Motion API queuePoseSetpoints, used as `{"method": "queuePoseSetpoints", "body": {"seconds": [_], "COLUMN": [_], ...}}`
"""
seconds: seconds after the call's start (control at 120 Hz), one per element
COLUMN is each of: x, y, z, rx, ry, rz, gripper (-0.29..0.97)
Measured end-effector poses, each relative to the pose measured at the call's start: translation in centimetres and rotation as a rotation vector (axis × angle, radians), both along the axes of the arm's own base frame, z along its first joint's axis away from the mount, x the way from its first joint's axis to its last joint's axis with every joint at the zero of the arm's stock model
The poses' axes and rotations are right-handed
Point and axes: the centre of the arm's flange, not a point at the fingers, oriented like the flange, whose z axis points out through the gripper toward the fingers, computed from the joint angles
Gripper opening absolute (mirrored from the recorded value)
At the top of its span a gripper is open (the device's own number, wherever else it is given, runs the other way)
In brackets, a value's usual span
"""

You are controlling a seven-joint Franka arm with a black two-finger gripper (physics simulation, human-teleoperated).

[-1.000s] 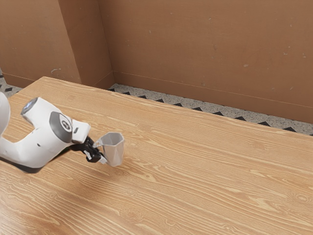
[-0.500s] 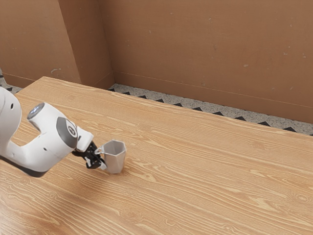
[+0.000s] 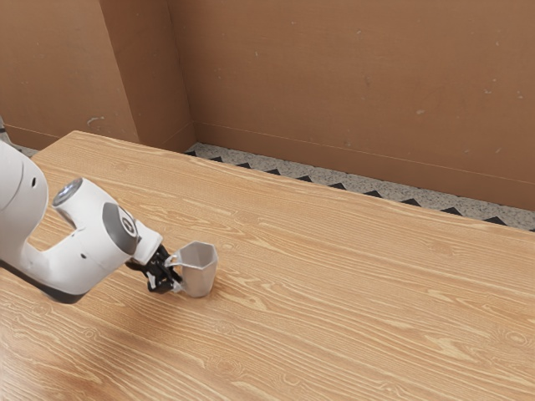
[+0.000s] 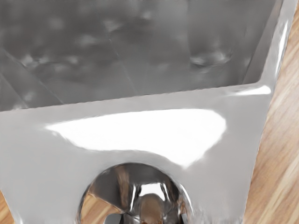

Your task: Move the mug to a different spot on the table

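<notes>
End effector (image 3: 165, 277) clasps the mug (image 3: 199, 267) by its handle.

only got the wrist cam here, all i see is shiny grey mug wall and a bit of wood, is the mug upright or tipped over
Observer: Upright. In the exterior view the mug stands with its opening up and its base down at the table; I can't tell whether it bears its full weight yet.
Operator: where on the table is it
Observer: In the exterior view's left part, nearer the table's front side than the far edge, with bare wood all around it.
Operator: is the gripper on it
Observer: Yes. The gripper is shut on the mug at its handle, with the arm reaching in from the exterior view's left.
</notes>
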Motion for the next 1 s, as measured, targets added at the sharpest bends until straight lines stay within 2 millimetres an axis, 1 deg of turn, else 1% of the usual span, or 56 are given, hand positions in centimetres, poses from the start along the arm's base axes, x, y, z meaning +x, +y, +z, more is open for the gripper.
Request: {"method": "queuePoseSetpoints", "body": {"seconds": [0.158, 0.283, 0.392, 0.492, 0.592, 0.667, 0.742, 0.792, 0.867, 0.925, 1.0], "x": [-0.1, -0.3, -0.5, -0.8, -1.6, -2.6, -3.8, -4.7, -5.2, -4.9, -3.3], "y": [0.1, 0.8, 1.3, 1.8, 2.3, 2.7, 3.0, 2.7, 1.7, 0.4, -1.9], "z": [-0.2, 0.0, 0.5, 1.5, 2.5, 3.4, 4.9, 6.2, 9.2, 12.0, 16.3], "rx": [-0.009, -0.015, -0.021, -0.029, -0.040, -0.052, -0.071, -0.087, -0.110, -0.117, -0.065], "ry": [0.008, 0.005, -0.003, -0.022, -0.040, -0.056, -0.086, -0.114, -0.183, -0.244, -0.312], "rz": [-0.010, -0.004, 0.002, 0.008, 0.017, 0.024, 0.029, 0.024, -0.001, -0.038, -0.144], "gripper": [0.27, 0.39, 0.46, 0.50, 0.53, 0.56, 0.59, 0.61, 0.63, 0.64, 0.65]}}
